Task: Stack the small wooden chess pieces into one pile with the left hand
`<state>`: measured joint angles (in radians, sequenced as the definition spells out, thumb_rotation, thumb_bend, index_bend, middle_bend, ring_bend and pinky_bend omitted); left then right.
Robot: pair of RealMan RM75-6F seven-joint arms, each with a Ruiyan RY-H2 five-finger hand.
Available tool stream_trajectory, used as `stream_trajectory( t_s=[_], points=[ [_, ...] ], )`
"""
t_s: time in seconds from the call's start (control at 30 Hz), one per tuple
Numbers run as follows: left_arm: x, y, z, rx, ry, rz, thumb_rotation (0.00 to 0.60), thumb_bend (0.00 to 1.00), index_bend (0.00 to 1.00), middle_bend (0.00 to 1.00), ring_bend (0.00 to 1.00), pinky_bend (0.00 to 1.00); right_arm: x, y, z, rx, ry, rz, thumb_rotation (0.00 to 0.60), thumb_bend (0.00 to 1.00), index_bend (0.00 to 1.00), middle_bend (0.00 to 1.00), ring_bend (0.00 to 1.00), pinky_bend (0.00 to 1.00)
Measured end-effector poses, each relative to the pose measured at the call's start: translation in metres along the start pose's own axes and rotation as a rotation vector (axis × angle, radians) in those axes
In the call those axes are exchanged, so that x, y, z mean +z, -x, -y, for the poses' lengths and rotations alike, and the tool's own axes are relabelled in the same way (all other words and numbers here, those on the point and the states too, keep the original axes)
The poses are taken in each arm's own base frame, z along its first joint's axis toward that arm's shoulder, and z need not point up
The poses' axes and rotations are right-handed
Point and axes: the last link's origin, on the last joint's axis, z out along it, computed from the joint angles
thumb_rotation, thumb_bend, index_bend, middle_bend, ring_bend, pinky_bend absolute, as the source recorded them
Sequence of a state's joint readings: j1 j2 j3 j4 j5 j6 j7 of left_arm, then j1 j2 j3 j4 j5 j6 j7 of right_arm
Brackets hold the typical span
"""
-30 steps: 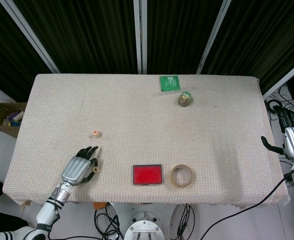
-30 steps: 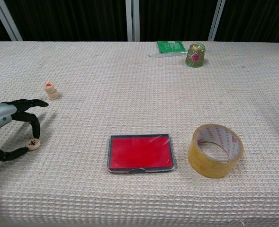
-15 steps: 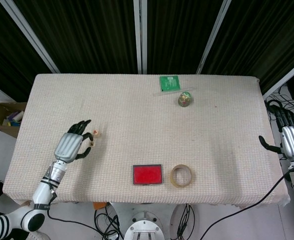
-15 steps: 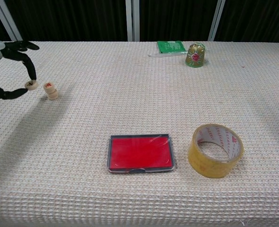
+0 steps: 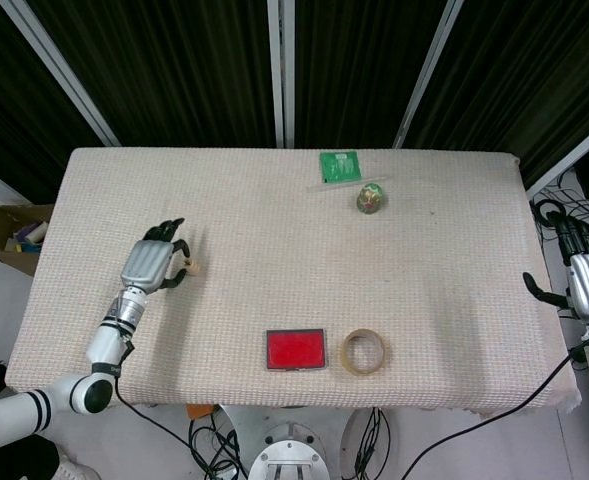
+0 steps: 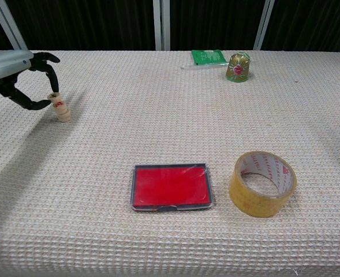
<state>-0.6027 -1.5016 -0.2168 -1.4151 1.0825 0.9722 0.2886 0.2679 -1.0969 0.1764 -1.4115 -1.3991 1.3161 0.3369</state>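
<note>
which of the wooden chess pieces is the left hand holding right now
The top chess piece, pinched in the left hand just above the stack in the table's left part; the pieces below it sit free.

The tray [image 6: 171,187] lies just left of the tape roll [image 6: 262,183] (both near the table's [image 6: 158,115] front edge), the piece stack [image 6: 60,108] far left.

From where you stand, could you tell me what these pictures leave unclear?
- Left hand: how firmly it grips the top chess piece, not visible in either view.
- Right hand: cut by the head view's edge; absent from chest view.
- Green packet: print too small.
</note>
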Motion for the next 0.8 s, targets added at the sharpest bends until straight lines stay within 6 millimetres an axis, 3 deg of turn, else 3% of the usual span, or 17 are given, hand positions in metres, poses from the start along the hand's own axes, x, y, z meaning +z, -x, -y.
stream_trajectory(
  t_s=[0.8],
  points=[
    [0.0060,0.0031,-0.0042,0.059,-0.015,0.018,0.600,0.38,0.46,0.04,0.02,0.13,-0.0027,-0.0013,-0.0055,0.005,0.012,-0.006,0.600,0.26,0.00,0.08,0.00,0.00]
  ],
)
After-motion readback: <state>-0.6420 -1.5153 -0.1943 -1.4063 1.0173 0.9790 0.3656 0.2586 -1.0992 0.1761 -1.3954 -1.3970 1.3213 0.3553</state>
